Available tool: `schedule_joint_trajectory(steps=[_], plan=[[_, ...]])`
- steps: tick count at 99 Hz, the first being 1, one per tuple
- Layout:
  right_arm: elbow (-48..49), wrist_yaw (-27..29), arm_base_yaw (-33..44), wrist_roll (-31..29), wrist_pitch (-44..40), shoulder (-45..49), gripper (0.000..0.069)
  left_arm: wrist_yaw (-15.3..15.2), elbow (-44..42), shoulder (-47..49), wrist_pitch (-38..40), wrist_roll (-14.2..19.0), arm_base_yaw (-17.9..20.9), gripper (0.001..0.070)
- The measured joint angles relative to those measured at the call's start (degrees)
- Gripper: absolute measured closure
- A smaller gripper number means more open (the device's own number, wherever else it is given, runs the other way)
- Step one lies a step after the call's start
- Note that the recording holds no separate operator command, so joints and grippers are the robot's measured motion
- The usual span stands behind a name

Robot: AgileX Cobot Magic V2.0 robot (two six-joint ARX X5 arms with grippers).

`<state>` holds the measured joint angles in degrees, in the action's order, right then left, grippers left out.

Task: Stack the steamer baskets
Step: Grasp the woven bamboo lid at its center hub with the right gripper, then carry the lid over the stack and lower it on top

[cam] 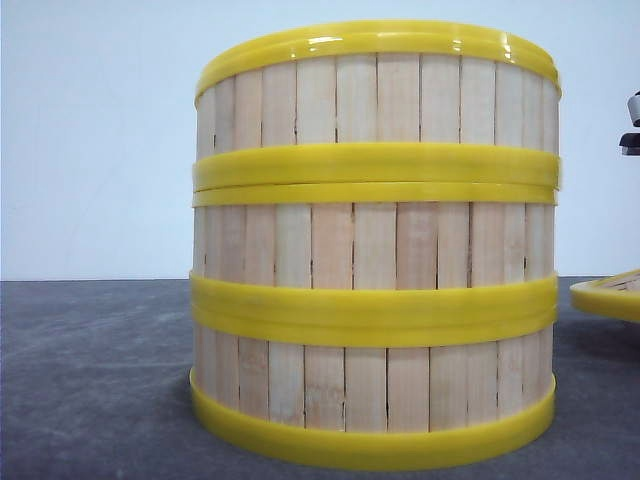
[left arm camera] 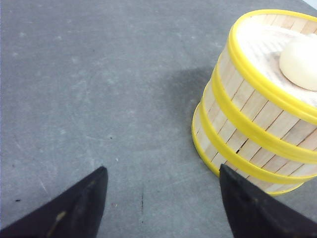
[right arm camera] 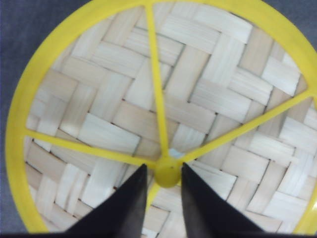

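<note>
Steamer baskets point(left arm camera: 257, 114) stand stacked beside open left jaws.

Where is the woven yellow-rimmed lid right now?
The shallow woven yellow-rimmed lid lies on the grey table at the front view's right edge, right of the three stacked slatted steamer baskets, directly under the right tool.
</note>
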<state>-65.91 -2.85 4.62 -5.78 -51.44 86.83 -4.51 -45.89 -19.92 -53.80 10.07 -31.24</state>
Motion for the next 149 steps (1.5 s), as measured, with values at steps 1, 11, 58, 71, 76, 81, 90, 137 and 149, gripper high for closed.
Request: schedule_joint_trajectory(steps=[1,11,58,71,76,81,90,137,149], plan=[[0.00,0.00,0.00,0.00,0.02,0.00,0.0593,0.00,0.00,0.00,0.00,0.00,0.00,0.0278],[0.00,0.02,0.04,0.00,0.09,0.11,0.0612,0.00,0.00,0.00,0.00,0.00,0.00,0.0278],[0.00,-0.07,0.04,0.02,0.81,0.07,0.0634,0.00,0.00,0.00,0.00,0.00,0.00,0.0278],[-0.07,-0.13,0.04,0.02,0.66,-0.72,0.0635,0.00,0.00,0.00,0.00,0.00,0.00,0.0278],[-0.52,-0.15,0.04,0.02,0.11,-1.33,0.0635,0.00,0.00,0.00,0.00,0.00,0.00,0.0278],[-1.14,-0.17,0.04,0.02,0.04,-2.34,0.0635,0.00,0.00,0.00,-0.07,0.00,0.00,0.0278],[-2.69,-0.35,0.04,0.02,-0.11,-5.11,0.0635,0.00,0.00,0.00,-0.63,0.00,0.00,0.0278],[-10.32,-16.09,-3.50,0.02,-0.77,-18.36,0.0635,0.00,0.00,0.00,-1.09,0.00,0.00,0.0278],[-13.00,-21.44,-6.45,0.02,-0.90,-20.61,0.0636,0.00,0.00,0.00,-1.09,0.00,0.00,0.0278]])
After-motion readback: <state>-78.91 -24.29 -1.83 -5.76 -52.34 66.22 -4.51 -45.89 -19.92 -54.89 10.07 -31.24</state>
